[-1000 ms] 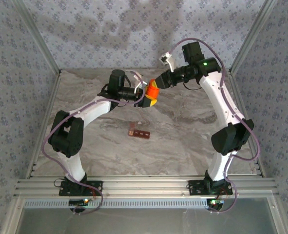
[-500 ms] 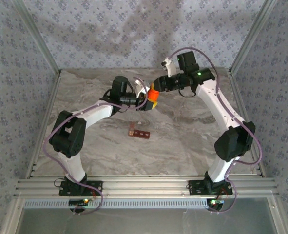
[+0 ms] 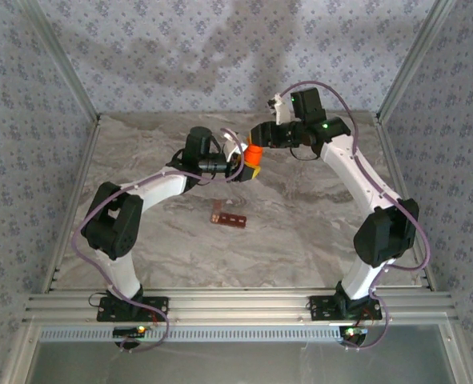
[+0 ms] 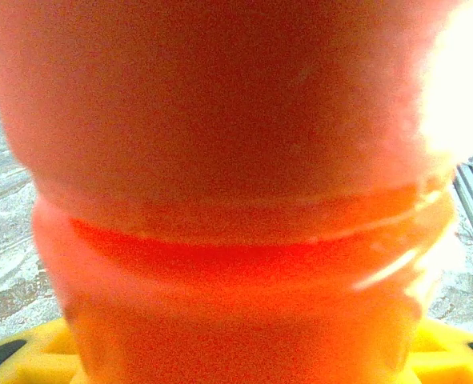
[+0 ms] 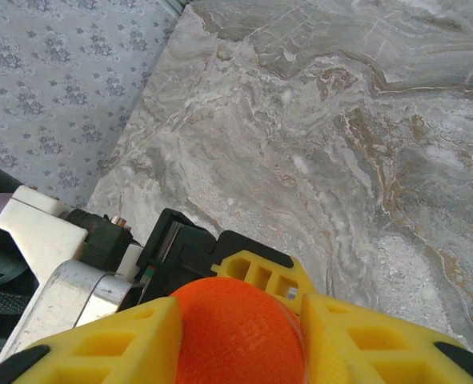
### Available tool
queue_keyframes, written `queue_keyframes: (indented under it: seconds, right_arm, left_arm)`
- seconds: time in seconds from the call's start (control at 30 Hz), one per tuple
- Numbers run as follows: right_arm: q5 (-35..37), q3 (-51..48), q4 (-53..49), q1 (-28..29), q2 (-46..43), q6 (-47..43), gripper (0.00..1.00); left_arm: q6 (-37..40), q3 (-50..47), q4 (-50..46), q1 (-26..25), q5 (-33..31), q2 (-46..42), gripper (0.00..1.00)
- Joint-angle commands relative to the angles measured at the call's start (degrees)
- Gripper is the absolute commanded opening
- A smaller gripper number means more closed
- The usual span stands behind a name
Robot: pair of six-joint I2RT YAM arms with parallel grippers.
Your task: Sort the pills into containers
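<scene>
Both arms holding bottle (image 3: 252, 158) aloft: left gripper (image 3: 241, 165) clamping body, right gripper (image 3: 257, 146) pinching cap (image 5: 236, 332). On table (image 3: 316, 216), containers (image 3: 227, 217) lying toward bases from jaws, well apart, long axis running roughly left-right; left gripper nearer.

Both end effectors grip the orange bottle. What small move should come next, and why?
Probably the right end effector should twist off the orange round cap it clamps, while the left end effector holds the orange cylindrical plastic bottle by its body. The dark red-brown four-compartment strip lies on the grey marbled table.
</scene>
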Motion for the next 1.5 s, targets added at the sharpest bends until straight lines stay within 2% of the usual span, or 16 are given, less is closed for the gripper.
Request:
queue_keyframes:
  seconds: [0.0,0.13,0.37,0.67,0.77,0.97,1.47]
  right_arm:
    - [-0.54,-0.02,-4.15,0.83,0.35,0.30,0.46]
    - [-0.70,1.65,-5.14,-0.97,-0.33,0.21,0.51]
    - [-5.66,0.27,-1.32,-7.49,-4.92,2.62,0.72]
    - [-9.48,-11.04,9.84,-9.37,-12.37,-0.09,0.83]
    - [-10.75,-15.36,13.39,-8.32,-15.10,-4.26,0.85]
    - [-10.02,-17.60,13.09,-7.41,-17.45,-13.09,0.86]
    - [-16.42,-11.12,15.89,-5.27,-13.58,-11.88,0.87]
  left_arm:
    - [0.74,0.94,8.50,-0.91,1.91,-3.99,0.00]
    - [-0.59,0.41,9.80,-0.05,2.21,-3.60,0.00]
    - [-1.96,0.18,10.23,1.58,3.84,-3.62,0.00]
    - [-3.60,1.68,9.27,2.28,6.82,-3.90,0.00]
    - [-4.27,2.77,8.53,2.37,8.50,-3.81,0.00]
    - [-5.06,5.45,5.00,2.38,12.34,-3.20,0.00]
    - [-7.84,8.07,4.24,2.28,18.14,-1.44,0.00]
